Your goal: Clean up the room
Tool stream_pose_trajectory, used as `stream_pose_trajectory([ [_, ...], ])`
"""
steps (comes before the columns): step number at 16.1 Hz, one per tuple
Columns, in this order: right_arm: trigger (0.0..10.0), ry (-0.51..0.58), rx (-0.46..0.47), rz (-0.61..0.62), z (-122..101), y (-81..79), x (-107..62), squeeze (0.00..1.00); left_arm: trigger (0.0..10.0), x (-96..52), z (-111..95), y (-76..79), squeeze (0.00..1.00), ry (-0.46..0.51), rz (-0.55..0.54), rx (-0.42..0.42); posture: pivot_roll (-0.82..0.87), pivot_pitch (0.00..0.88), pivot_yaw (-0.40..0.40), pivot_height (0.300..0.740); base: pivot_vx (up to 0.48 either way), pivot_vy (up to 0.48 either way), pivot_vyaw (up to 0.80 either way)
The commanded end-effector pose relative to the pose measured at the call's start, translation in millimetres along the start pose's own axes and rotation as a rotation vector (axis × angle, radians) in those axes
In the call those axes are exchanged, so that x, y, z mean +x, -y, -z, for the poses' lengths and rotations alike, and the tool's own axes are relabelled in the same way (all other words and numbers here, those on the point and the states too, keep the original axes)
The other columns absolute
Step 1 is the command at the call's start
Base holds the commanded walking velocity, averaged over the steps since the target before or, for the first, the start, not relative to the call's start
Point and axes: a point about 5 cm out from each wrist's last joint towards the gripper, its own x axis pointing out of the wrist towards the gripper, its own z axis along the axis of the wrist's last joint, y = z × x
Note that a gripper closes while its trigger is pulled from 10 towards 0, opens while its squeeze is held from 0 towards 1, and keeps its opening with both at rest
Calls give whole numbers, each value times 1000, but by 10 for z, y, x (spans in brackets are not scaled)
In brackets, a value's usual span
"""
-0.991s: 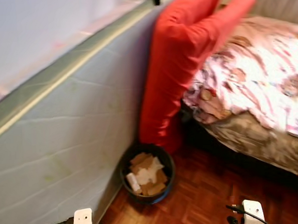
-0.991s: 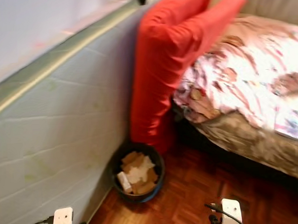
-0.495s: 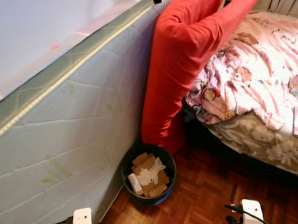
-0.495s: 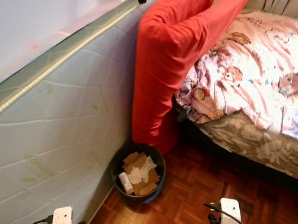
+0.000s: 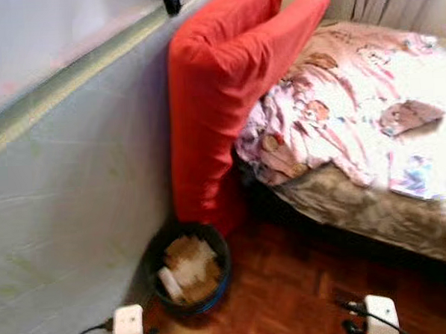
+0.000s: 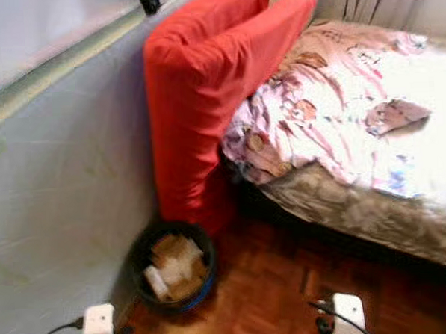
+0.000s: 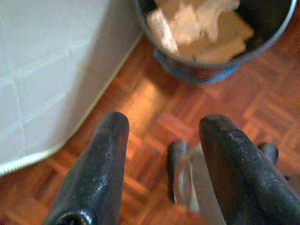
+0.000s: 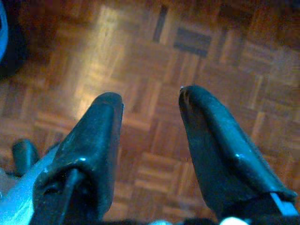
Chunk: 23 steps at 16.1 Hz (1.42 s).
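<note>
A dark bin of cardboard scraps stands on parquet floor beside a red cushion at the bed's corner; left gripper and right gripper hang spread, empty.

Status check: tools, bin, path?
Left tool open, empty, over parquet floor. Right tool open, empty. Round dark bin holds cardboard scraps, beside tall red cushion. Nothing blocks the bin.

Bin beside the bed
A dark bin with paper stands beside a red cushion, near the bed.
</note>
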Motion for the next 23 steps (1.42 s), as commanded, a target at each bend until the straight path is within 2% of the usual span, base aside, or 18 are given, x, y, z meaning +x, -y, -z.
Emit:
stream_pose_trajectory([
  [1,10000,-172,-22,-39,393,-129,-63,0,10000,-151,398,-360,0,-182,-31,-95,77,0,-67,719,0,-341,0],
  [23,10000,-172,-25,-34,395,-107,-68,0,10000,-186,457,-387,0,-188,-23,-96,63,0,-70,719,0,-336,0],
])
